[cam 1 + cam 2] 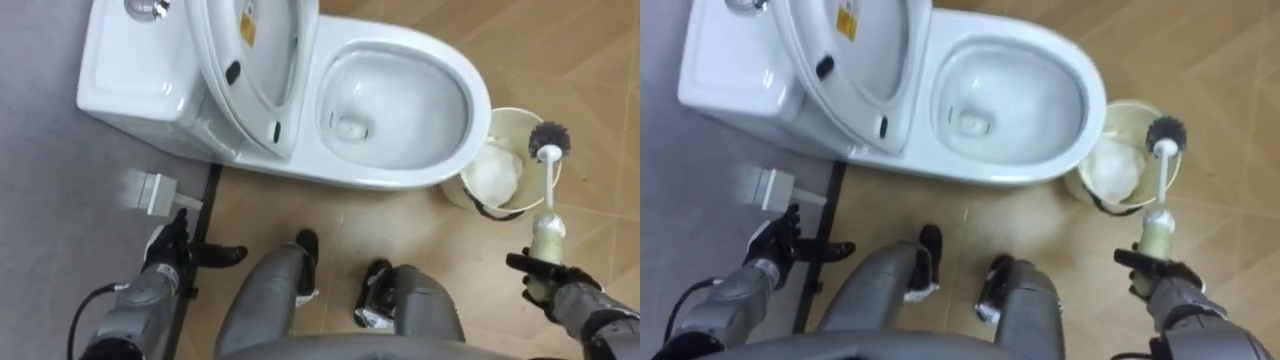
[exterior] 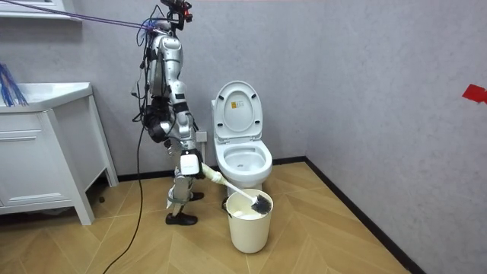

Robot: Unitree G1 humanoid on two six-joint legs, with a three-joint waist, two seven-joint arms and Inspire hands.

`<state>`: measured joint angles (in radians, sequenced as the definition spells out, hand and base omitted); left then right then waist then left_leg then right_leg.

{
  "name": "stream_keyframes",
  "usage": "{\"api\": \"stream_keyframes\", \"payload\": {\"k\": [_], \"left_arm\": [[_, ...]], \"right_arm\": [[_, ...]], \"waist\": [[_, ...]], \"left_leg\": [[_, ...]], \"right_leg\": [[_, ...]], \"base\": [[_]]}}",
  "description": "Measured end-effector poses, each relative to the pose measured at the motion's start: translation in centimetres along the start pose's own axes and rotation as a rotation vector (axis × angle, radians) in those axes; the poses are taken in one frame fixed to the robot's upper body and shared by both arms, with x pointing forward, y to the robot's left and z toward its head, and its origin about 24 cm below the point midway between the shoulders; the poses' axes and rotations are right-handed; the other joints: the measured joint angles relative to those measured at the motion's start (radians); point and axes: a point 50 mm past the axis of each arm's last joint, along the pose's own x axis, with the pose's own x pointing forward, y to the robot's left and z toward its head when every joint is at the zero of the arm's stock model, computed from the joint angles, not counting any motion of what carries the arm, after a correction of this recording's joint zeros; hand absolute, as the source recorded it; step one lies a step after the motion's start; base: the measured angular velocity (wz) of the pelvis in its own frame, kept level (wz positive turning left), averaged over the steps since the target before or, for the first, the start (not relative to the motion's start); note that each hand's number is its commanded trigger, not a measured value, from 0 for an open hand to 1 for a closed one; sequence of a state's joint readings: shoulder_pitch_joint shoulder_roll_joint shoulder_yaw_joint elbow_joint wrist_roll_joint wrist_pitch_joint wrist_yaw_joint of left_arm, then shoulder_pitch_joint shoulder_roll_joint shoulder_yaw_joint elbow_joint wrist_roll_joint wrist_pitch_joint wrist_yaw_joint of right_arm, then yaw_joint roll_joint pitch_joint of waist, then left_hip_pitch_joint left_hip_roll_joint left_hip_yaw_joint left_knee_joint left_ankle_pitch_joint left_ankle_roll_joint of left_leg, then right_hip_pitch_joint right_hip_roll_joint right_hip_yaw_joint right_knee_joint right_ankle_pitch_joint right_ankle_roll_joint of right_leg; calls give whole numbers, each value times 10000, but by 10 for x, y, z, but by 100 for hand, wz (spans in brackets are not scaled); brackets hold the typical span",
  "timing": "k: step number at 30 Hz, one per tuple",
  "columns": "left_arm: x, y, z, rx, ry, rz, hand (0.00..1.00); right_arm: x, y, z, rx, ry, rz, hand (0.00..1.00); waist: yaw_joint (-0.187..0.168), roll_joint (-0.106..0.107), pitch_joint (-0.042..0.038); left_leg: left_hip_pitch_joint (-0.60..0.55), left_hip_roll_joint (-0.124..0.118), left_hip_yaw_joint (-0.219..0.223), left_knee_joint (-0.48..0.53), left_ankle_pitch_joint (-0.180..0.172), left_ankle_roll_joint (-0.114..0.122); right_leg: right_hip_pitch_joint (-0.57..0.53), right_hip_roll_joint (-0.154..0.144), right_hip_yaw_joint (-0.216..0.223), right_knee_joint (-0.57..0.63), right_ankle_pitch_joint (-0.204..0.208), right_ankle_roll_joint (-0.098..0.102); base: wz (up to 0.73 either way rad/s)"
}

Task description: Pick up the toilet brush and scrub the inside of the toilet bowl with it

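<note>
The white toilet (image 1: 400, 180) stands in front of me with its lid and seat raised and its bowl (image 1: 395, 100) open. My right hand (image 1: 548, 279) is shut on the cream handle of the toilet brush (image 1: 546, 190). The brush's dark head (image 1: 549, 137) hangs over the rim of a cream bucket (image 1: 533, 122) to the right of the toilet. In the room view the brush (image 2: 240, 194) slants down from my hand to the bucket (image 2: 248, 228). My left hand (image 1: 176, 245) hangs open at the lower left, near the wall.
A white wall fitting (image 1: 152, 193) sits at the base of the grey wall just above my left hand. A white cabinet (image 2: 42, 152) stands at the room view's left. Wood floor (image 2: 335, 236) spreads to the right of the bucket.
</note>
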<state>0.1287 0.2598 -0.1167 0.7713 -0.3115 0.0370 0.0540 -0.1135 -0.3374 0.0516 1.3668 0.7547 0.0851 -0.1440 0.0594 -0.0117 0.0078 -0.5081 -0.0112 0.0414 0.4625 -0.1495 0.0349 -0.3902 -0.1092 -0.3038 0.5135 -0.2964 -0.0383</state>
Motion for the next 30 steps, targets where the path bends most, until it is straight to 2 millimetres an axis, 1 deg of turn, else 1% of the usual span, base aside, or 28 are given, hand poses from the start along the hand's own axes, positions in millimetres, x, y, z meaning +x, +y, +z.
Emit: {"api": "stream_keyframes", "payload": {"k": [1,3,4,6,7,8,9,11,14,15,17,18,20,21,22,23,25,26,27,28,30], "left_arm": [[-1,1,-2,-13,53,17,0],[-5,5,-15,-367,365,182,0],[-6,6,-18,-407,434,222,0],[-13,11,-32,-558,766,266,0],[-15,12,-36,-628,845,308,0],[-19,16,-43,-748,966,441,0],[-22,20,-49,-908,1065,609,0],[-26,24,-55,-1087,1148,787,0],[-30,27,-60,-1116,1053,1102,0],[-31,27,-60,-1089,966,1204,0],[-34,29,-59,-964,798,1409,0],[-36,31,-58,-911,687,1557,0],[-39,31,-56,-768,457,1738,0],[-41,30,-56,-534,332,1831,0],[-41,29,-55,-425,267,1874,0],[-41,28,-52,-240,72,1963,0],[-42,25,-46,135,-312,2122,0],[-42,23,-41,362,-568,2227,0],[-43,22,-34,710,-932,2339,0],[-44,22,-29,910,-1182,2414,0],[-50,22,-9,1726,-2270,2654,0]], "right_arm": [[0,-1,-2,43,57,31,100],[0,-8,-15,529,410,-25,100],[0,-9,-19,706,492,-64,100],[0,-15,-33,1011,807,-244,100],[0,-16,-35,1063,862,-260,100],[0,-14,-39,1114,949,-240,100],[-1,-14,-43,1216,1050,-245,100],[-1,-12,-44,1106,1027,-213,100],[-1,-15,-45,629,765,-198,100],[-1,-18,-46,486,684,-254,100],[-1,-18,-47,253,610,-274,100],[-2,-17,-47,46,527,-287,100],[-2,-13,-43,-311,248,-178,100],[-2,-13,-42,-557,43,-176,100],[-3,-12,-41,-678,-58,-187,100],[-3,-10,-39,-981,-268,-182,100],[-4,-6,-36,-1463,-568,-245,100],[-4,-3,-35,-1738,-751,-195,100],[-5,1,-33,-1988,-947,-91,100],[-5,3,-33,-2119,-1029,-23,100],[-5,8,-30,-2642,-1274,86,100]], "waist": [[-2,-6,-7],[-23,-55,-1],[-26,-66,2],[-57,-123,9],[-58,-137,13],[-57,-174,35],[-59,-189,39],[-45,-185,35],[-57,-193,36],[-57,-205,28],[-47,-241,37],[-19,-273,46],[20,-312,31],[63,-321,-34],[73,-296,-41],[91,-313,-35],[234,-330,-24],[255,-320,-25],[315,-298,-46],[325,-334,-35],[416,-338,-32]], "left_leg": [[123,5,-8,-62,-5,-7],[803,-16,8,-452,-5,-7],[972,-14,28,-553,-6,-7],[1645,-32,93,-936,-21,-9],[1805,-38,117,-1016,-39,-12],[2074,-32,129,-1086,-113,-27],[2267,-22,134,-1102,-184,-45],[2458,-45,107,-1104,-278,-69],[2773,-156,-79,-1201,-299,-78],[2887,-196,-171,-1200,-302,-81],[3107,-218,-210,-1227,-308,-91],[3282,-217,-208,-1261,-310,-94],[3467,-219,-202,-1264,-328,-124],[3515,-196,-198,-1261,-362,-140],[3572,-193,-200,-1261,-367,-143],[3664,-189,-210,-1262,-370,-148],[3784,-183,-233,-1261,-371,-149],[3811,-176,-283,-1250,-375,-157],[3808,-158,-307,-1246,-381,-168],[3804,-151,-310,-1244,-381,-169],[3814,-179,-439,-1242,-384,-175]], "right_leg": [[141,42,1,-141,29,12],[878,91,-34,-734,159,96],[1047,98,-39,-868,180,113],[1685,129,-39,-1285,213,176],[1854,126,-33,-1402,220,189],[2114,135,-54,-1570,219,204],[2342,166,-71,-1715,207,220],[2617,242,-109,-1882,193,237],[3085,247,-307,-2136,173,273],[3293,243,-413,-2240,168,290],[3636,253,-530,-2406,157,308],[3839,258,-553,-2479,153,315],[4110,255,-559,-2650,156,320],[4203,319,-555,-2747,168,324],[4279,371,-560,-2773,170,323],[4389,394,-568,-2785,170,322],[4515,408,-564,-2800,170,307],[4595,411,-598,-2866,180,291],[4623,413,-657,-2893,198,269],[4629,418,-688,-2890,199,267],[4715,421,-833,-2923,199,269]], "base": [[-5],[-2],[0],[-6],[-8],[-6],[-4],[3],[19],[27],[21],[16],[6],[5],[4],[0],[2],[9],[13],[13],[19]]}}
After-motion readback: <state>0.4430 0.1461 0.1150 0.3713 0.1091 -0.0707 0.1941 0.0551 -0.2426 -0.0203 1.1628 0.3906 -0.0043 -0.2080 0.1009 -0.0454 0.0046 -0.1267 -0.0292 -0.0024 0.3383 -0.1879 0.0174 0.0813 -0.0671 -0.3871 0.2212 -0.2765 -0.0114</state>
